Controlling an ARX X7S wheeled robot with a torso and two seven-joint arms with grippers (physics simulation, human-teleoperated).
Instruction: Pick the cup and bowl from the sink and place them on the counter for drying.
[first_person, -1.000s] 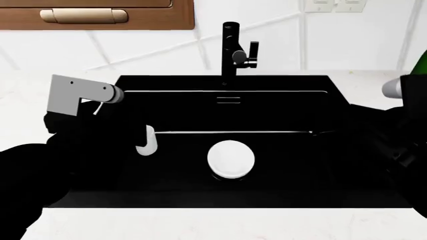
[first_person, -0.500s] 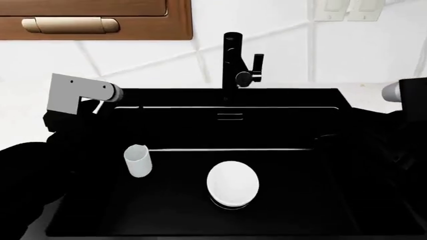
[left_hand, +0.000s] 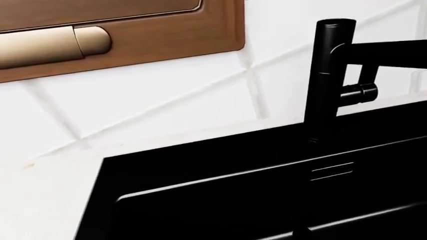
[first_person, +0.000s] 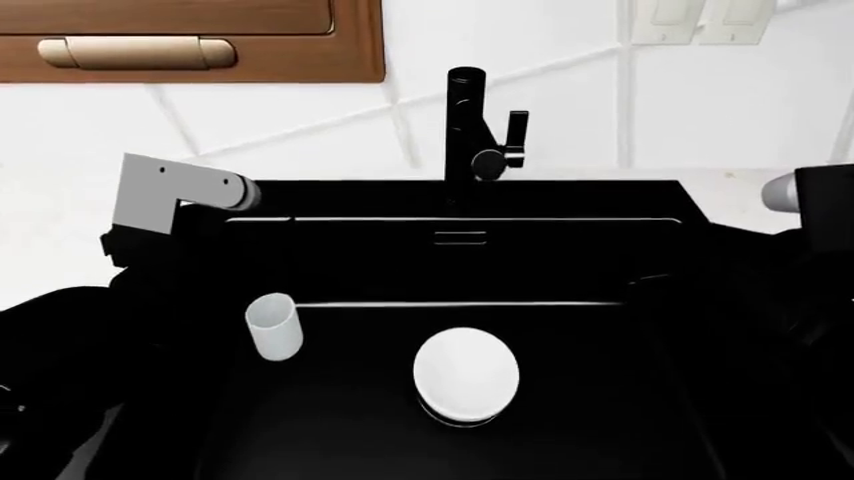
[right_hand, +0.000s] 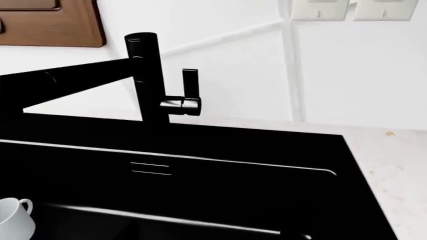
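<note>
I'm lining up on the cup (first_person: 274, 326) and bowl (first_person: 465, 374) in the sink (first_person: 561, 260); neither arm's fingers visible, spread unknown, reach-down next.

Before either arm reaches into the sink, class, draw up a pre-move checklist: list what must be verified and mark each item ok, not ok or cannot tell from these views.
1. Cup located in the sink, upright, open end up: ok.
2. Bowl located on the basin floor, apart from the cup: ok.
3. Left and right grippers seen open and ready: cannot tell; the dark arms blend into the black basin and neither wrist view shows fingers.
4. Faucet stands at the back rim, away from both items: ok.
5. Counter bare beside the sink's right edge for set-down: ok for the part in view.
</note>
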